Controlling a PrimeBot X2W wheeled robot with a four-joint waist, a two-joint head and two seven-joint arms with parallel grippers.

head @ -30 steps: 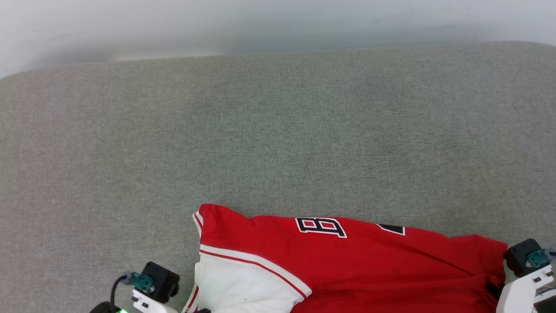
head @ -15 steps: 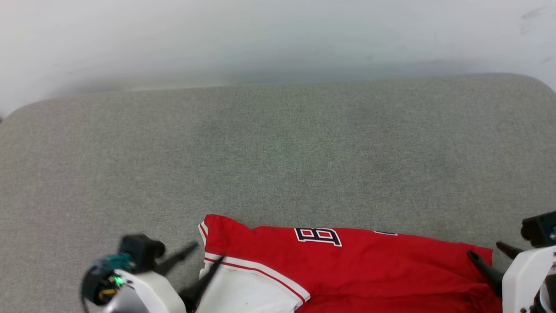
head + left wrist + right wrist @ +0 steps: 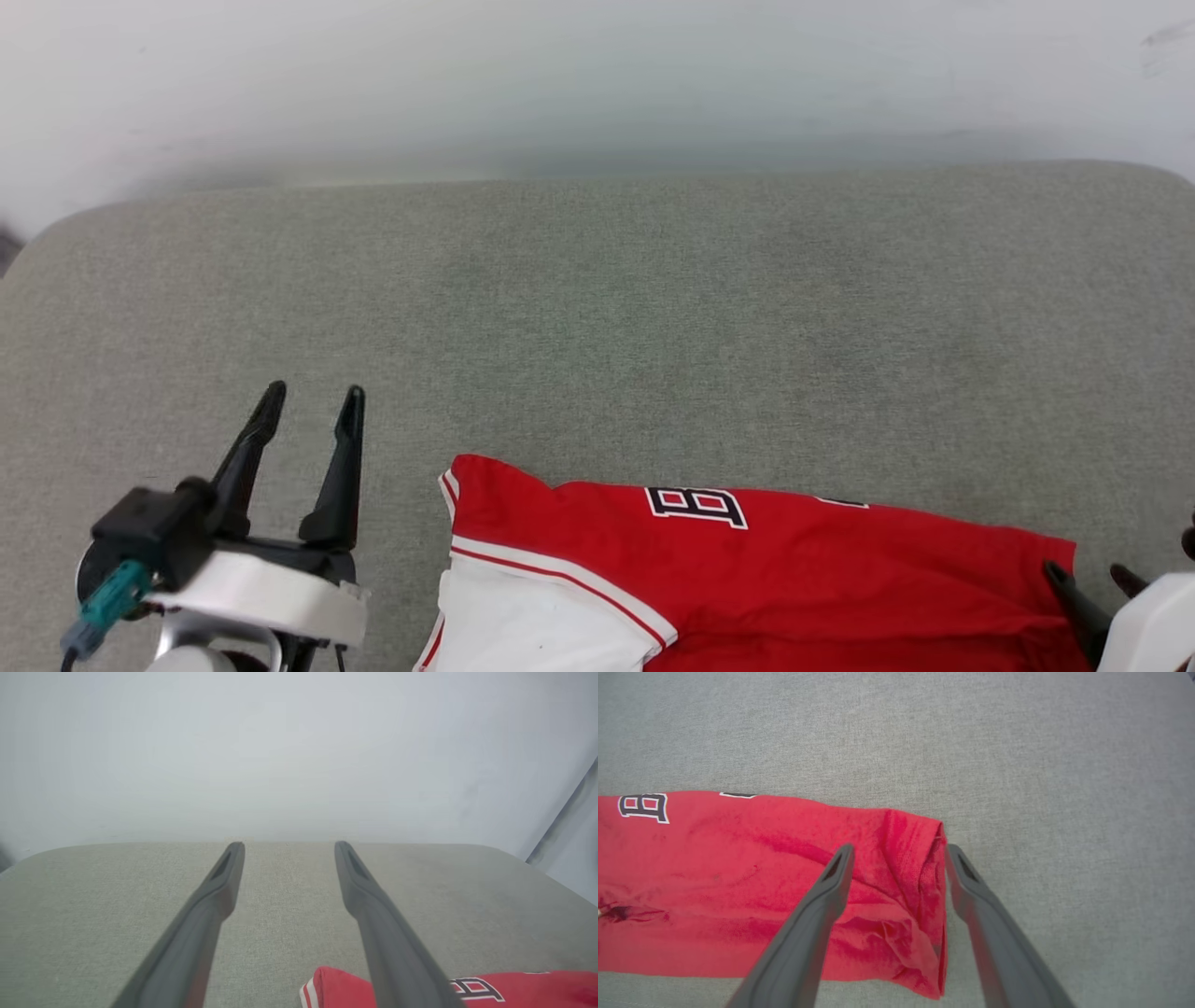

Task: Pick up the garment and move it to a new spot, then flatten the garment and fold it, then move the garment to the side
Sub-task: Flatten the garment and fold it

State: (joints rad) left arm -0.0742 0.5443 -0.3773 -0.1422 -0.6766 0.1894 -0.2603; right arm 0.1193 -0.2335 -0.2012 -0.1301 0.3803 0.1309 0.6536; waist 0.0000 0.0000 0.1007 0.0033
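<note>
Soft, limp, light; best pinched at the bunched three-o'clock edge of the garment (image 3: pixel 794 569). Jaws wide and empty on left gripper (image 3: pixel 315 392); wide on right gripper (image 3: pixel 899 848), flanking that edge.

The left gripper (image 3: pixel 314 392) is held with its two long dark fingers (image 3: pixel 245 457) spread well apart and pointed forward. Behind the fingers a white wrist shell (image 3: pixel 261 597) and a teal connector (image 3: pixel 107 602) are seen. The right gripper (image 3: pixel 1085 571) is likewise held parted, its fingers (image 3: pixel 808 933) tilted downward, with a white forearm shell (image 3: pixel 1153 621) behind them.
</note>
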